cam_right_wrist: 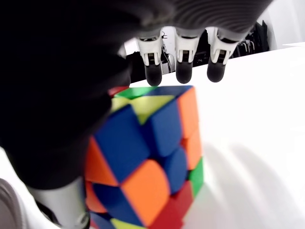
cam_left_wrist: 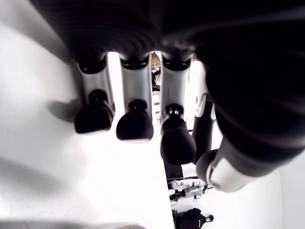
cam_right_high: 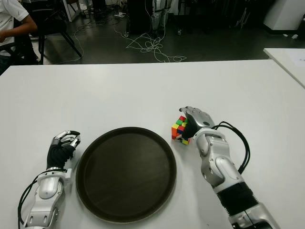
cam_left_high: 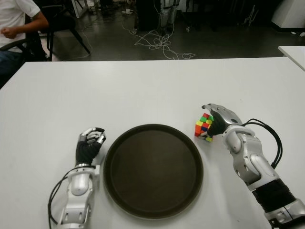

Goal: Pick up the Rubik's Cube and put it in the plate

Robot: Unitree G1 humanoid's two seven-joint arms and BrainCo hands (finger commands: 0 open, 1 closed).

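Right hand point(cam_left_high: 217, 119) is around one Rubik's Cube point(cam_left_high: 204, 126) beside one plate point(cam_left_high: 153, 170)

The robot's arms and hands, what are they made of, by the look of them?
Both arms have silver-grey shells with black cables looping beside the forearms. The right hand and left hand have black palms and silver fingers ending in rounded black tips. The right forearm wears a ribbed black sleeve.

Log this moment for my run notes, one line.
right hand: closing around Rubik's Cube, beside plate | left hand: idle
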